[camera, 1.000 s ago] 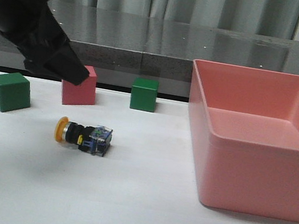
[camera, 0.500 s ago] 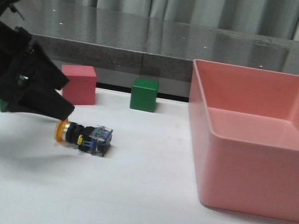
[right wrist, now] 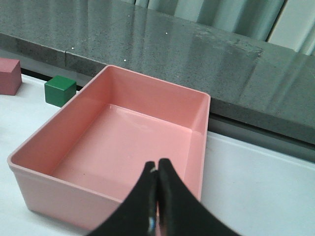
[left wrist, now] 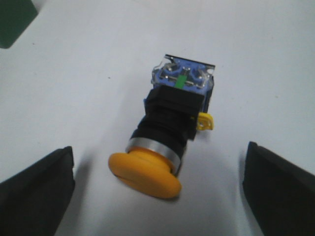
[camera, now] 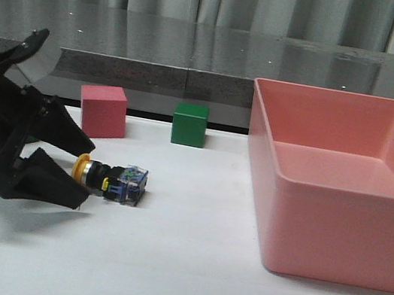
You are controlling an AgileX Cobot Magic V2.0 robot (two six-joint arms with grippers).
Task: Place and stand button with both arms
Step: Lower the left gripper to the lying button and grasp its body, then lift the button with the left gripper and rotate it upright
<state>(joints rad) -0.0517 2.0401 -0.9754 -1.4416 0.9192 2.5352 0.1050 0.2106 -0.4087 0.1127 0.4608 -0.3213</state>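
Note:
The button (camera: pixel 110 179) lies on its side on the white table, yellow cap toward my left arm, clear-bluish base pointing away. In the left wrist view the button (left wrist: pixel 167 130) shows its yellow cap, silver ring, black body and blue-clear base. My left gripper (camera: pixel 85 175) is open, low over the table, its two dark fingers (left wrist: pixel 34 189) spread wide on either side of the cap without touching it. My right gripper (right wrist: pixel 157 169) is shut with nothing in it, held up in front of the pink bin; it is outside the front view.
A large pink bin (camera: pixel 342 188) fills the right side of the table. A pink cube (camera: pixel 103 111) and a green cube (camera: pixel 190 123) stand behind the button. A dark counter runs along the back.
My left arm has come down and forward from near the pink cube to table level, and its open fingers now straddle the button's cap. The button has not moved.

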